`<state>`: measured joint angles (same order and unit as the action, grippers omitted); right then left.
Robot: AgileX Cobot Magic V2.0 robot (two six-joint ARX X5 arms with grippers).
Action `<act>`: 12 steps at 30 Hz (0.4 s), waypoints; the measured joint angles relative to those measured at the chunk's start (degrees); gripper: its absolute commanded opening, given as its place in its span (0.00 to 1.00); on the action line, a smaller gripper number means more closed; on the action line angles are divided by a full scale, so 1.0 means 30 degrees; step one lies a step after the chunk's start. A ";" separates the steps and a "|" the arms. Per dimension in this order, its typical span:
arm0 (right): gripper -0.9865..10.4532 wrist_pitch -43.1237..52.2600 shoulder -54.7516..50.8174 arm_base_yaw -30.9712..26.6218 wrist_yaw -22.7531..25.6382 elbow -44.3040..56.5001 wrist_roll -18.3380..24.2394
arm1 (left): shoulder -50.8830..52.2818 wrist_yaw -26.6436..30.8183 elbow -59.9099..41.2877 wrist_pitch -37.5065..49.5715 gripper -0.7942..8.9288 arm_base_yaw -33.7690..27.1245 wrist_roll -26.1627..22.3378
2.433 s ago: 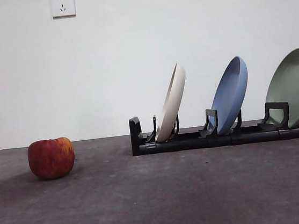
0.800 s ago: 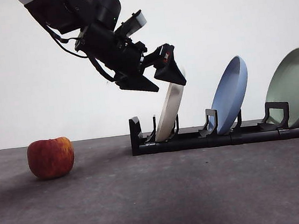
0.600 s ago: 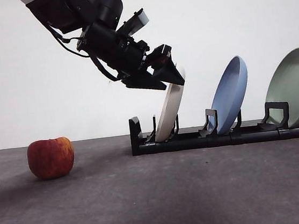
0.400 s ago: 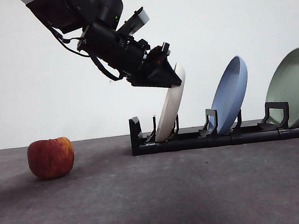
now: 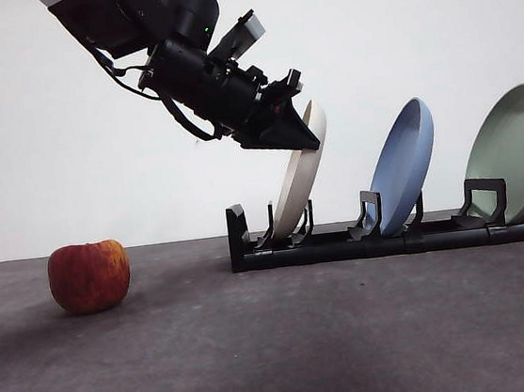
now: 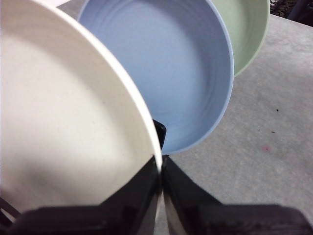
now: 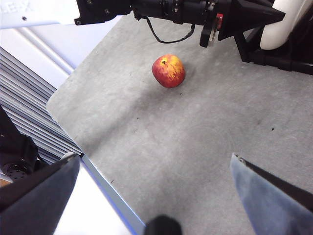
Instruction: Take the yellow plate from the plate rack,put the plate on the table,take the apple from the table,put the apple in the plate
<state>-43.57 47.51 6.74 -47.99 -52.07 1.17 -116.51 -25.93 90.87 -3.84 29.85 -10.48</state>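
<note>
While the table [image 5: 288, 344] carries the plate rack [image 5: 395, 238] along its far side, the yellow plate [image 5: 300, 177] leans in the rack's leftmost slot, with a blue plate [image 5: 402, 166] and a green plate [image 5: 514, 148] in the slots beyond. From above, the left gripper [image 5: 300, 133] has its jaws pinched on the yellow plate's upper rim. Well apart on the table sits the apple [image 5: 89, 276], and the right gripper [image 7: 156, 171] hangs high with jaws spread wide, holding nothing.
</note>
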 measured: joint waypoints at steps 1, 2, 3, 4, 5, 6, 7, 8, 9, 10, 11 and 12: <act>0.56 0.0000 0.0000 0.0000 0.0000 0.0000 0.0000 | 0.0000 -0.0007 0.0000 -0.0022 0.07 0.0000 0.0058; 0.56 0.0000 0.0000 0.0000 0.0000 0.0000 -0.0007 | 0.0000 -0.0022 0.0000 -0.0051 0.07 0.0000 0.0175; 0.56 0.0000 0.0000 0.0000 0.0007 0.0000 0.0000 | 0.0007 -0.0044 0.0000 -0.0109 0.07 0.0000 0.0219; 0.56 0.0000 0.0000 0.0000 0.0000 0.0000 0.0000 | 0.0044 -0.0044 0.0000 -0.0211 0.07 0.0000 0.0233; 0.56 0.0000 0.0000 0.0000 0.0000 0.0000 -0.0007 | 0.0109 -0.0044 0.0000 -0.0357 0.07 0.0000 0.0270; 0.56 -0.0007 0.0000 0.0000 0.0000 0.0000 0.0000 | 0.0204 -0.0051 0.0000 -0.0503 0.07 0.0000 0.0364; 0.56 -0.0007 0.0000 0.0000 0.0000 0.0000 0.0000 | 0.0372 -0.0044 0.0000 -0.0641 0.07 0.0000 0.0386; 0.56 0.0000 0.0000 0.0000 0.0000 0.0000 0.0000 | 0.0678 -0.0044 0.0000 -0.0765 0.07 -0.0007 0.0488; 0.56 -0.0007 0.0000 0.0000 0.0000 0.0000 0.0000 | 0.0852 -0.0044 0.0000 -0.0801 0.07 -0.0015 0.0517; 0.56 -0.0007 0.0000 0.0000 0.0000 0.0000 0.0000 | 0.1209 -0.0058 0.0000 -0.0860 0.07 -0.0015 0.0532; 0.56 -0.0007 0.0000 0.0000 0.0000 0.0000 0.0000 | 0.1625 -0.0058 0.0000 -0.0889 0.07 -0.0015 0.0532; 0.56 -0.0007 0.0000 0.0000 0.0000 0.0000 0.0000 | 0.2040 -0.0058 0.0000 -0.0954 0.07 -0.0015 0.0546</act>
<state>-43.59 47.51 6.74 -47.99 -52.07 1.17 -110.39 -26.11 90.87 -6.70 29.80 -8.84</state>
